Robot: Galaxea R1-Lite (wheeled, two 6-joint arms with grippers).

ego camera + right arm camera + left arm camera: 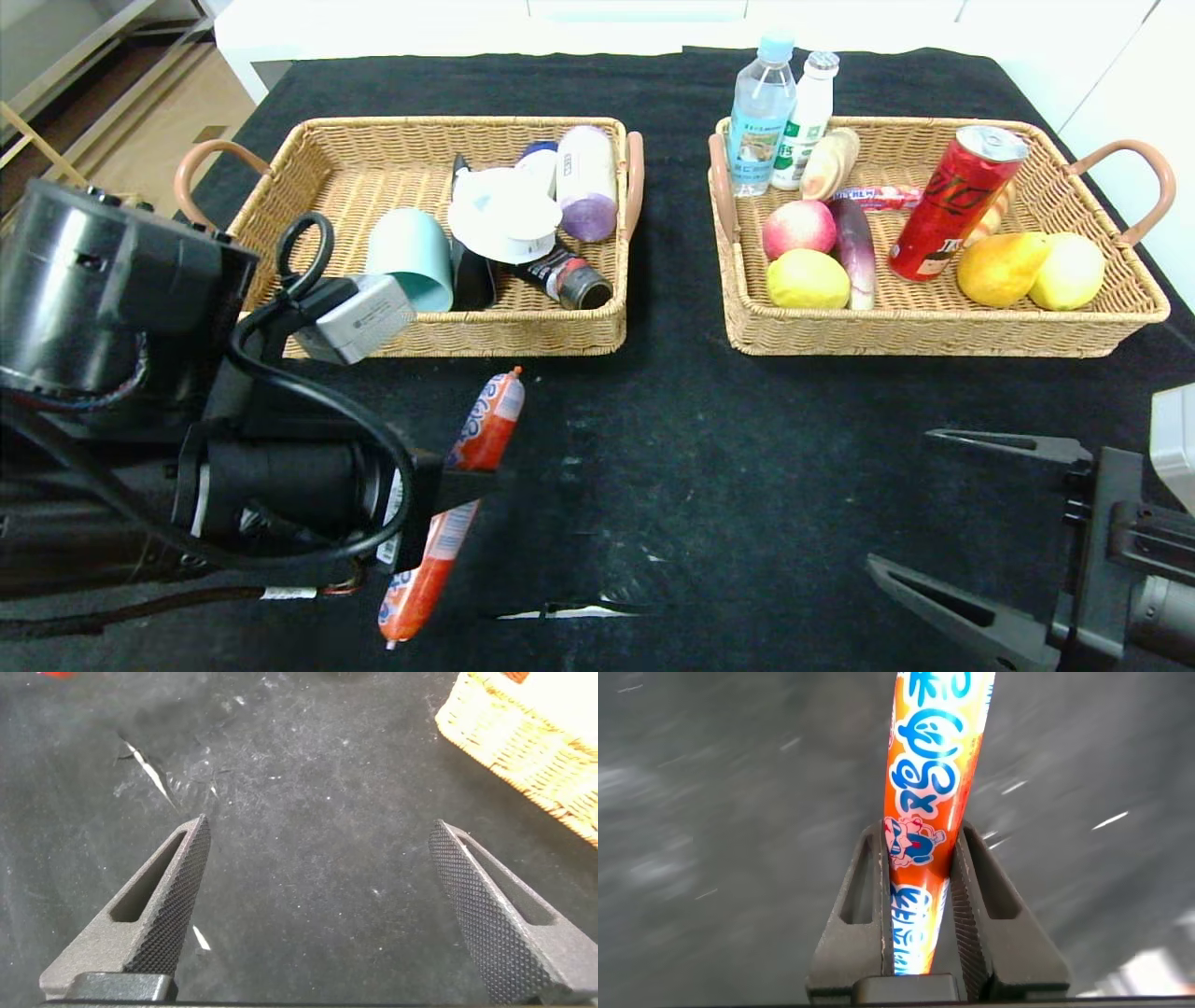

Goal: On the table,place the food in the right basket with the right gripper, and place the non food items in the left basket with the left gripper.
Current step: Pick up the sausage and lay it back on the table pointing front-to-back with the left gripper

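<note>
An orange sausage stick (485,429) in a printed wrapper lies lengthwise between the fingers of my left gripper (459,487), in front of the left basket (448,343). In the left wrist view the left gripper (920,835) is shut on the sausage (929,775). I cannot tell whether the sausage touches the black table. My right gripper (901,497) is open and empty at the front right, in front of the right basket (934,341). In the right wrist view the right gripper (318,831) has only black cloth between its fingers.
The left basket holds a teal cup (411,257), a white lid (504,215), tubes and a bottle. The right basket holds fruit, a red can (952,205) and snacks. Two bottles (761,112) stand at its back left corner. A corner of the right basket (523,737) shows in the right wrist view.
</note>
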